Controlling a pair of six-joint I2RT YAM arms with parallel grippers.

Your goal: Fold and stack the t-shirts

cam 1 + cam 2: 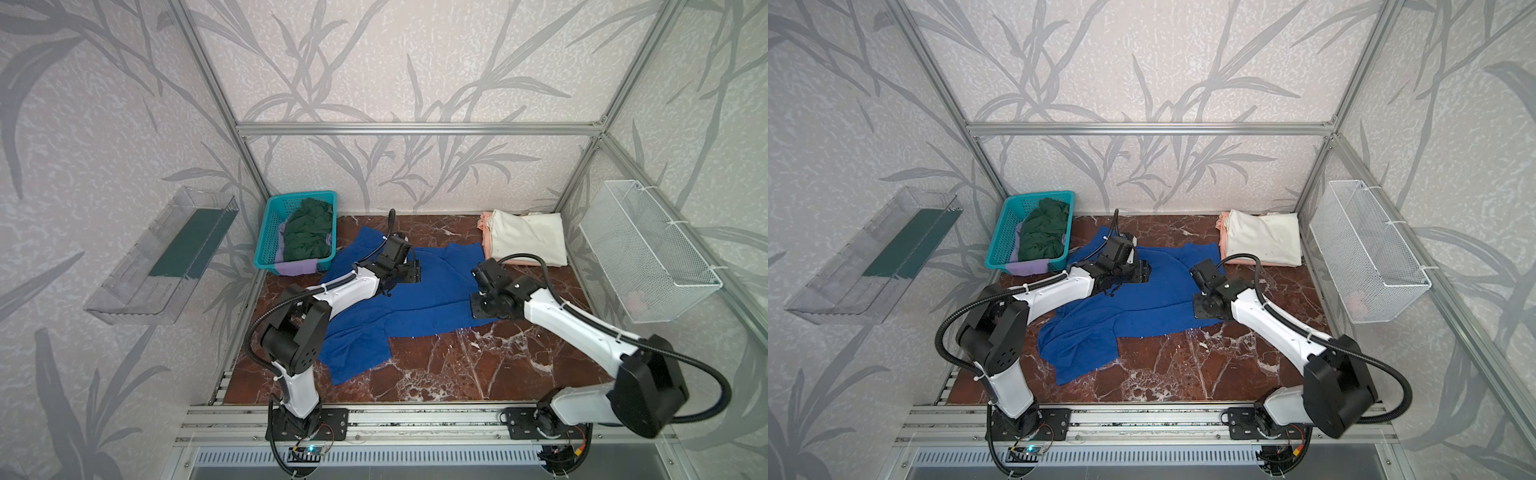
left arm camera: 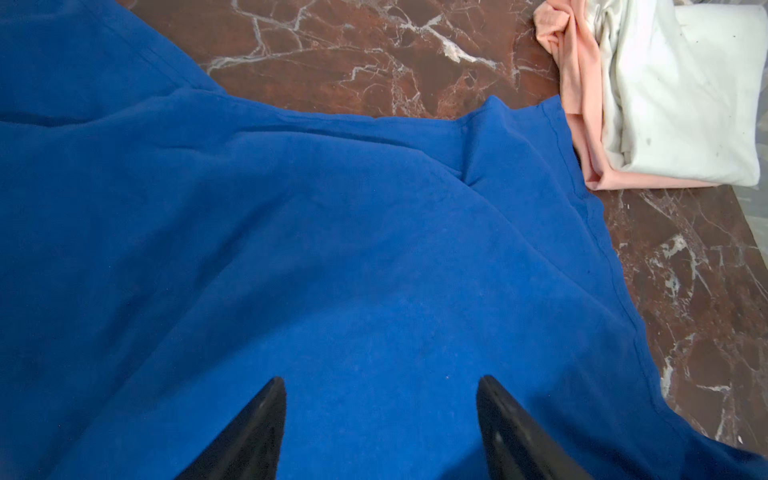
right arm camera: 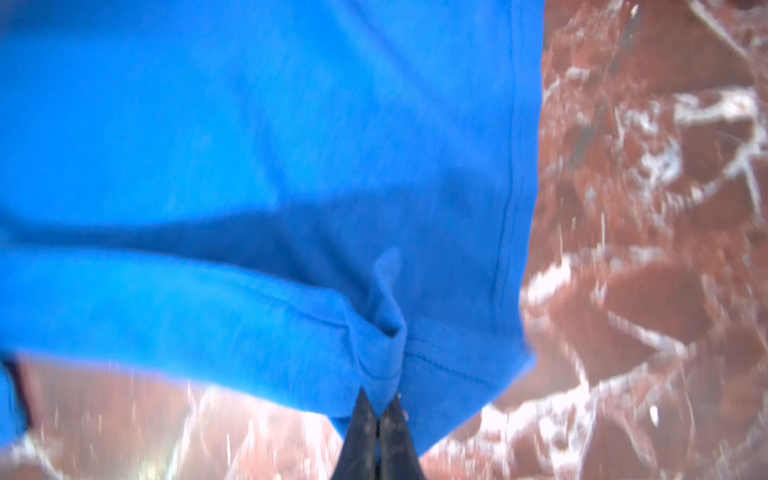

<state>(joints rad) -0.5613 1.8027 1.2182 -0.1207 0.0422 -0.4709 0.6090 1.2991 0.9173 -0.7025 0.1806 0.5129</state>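
The right pincer [image 3: 379, 401] is clenched on the hem of the blue shirt [image 3: 249, 145]. The left pincer [image 2: 381, 380] hangs released, the same shirt spread just beneath its tips.

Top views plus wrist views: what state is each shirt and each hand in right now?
blue t-shirt: spread on the table, rumpled, unfolded.
right hand: shut on the blue t-shirt's hem.
left hand: open over the blue t-shirt, holding nothing.
cream-white t-shirt: folded, lying on the peach t-shirt.
peach t-shirt: folded, bottom of that stack.
dark green t-shirt: crumpled in the teal basket.
lavender t-shirt: crumpled beneath it, spilling over the rim.
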